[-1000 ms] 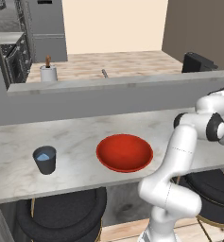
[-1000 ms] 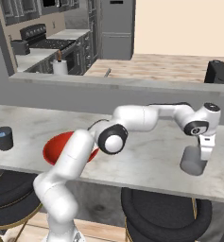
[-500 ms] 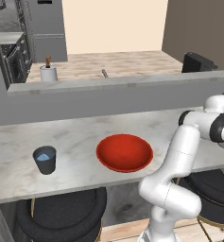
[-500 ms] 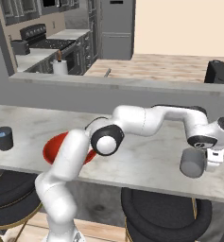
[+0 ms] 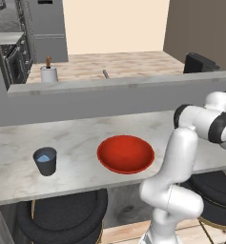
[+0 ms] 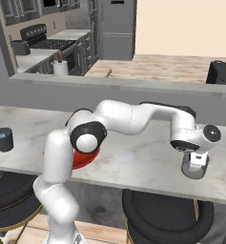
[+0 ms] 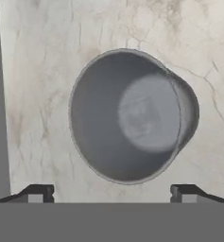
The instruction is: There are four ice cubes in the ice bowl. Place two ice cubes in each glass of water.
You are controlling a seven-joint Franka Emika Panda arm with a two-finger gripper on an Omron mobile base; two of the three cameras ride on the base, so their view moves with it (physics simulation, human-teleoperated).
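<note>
Your gripper [image 7: 111, 191] hangs directly over the lighter grey glass [image 7: 132, 116], and its jaws have spread wide apart over the past second with nothing between them. That suggests a coming grasp of this glass. The red bowl [image 5: 126, 154] now looks empty; the dark glass [image 5: 45, 161] stands well apart.
</note>
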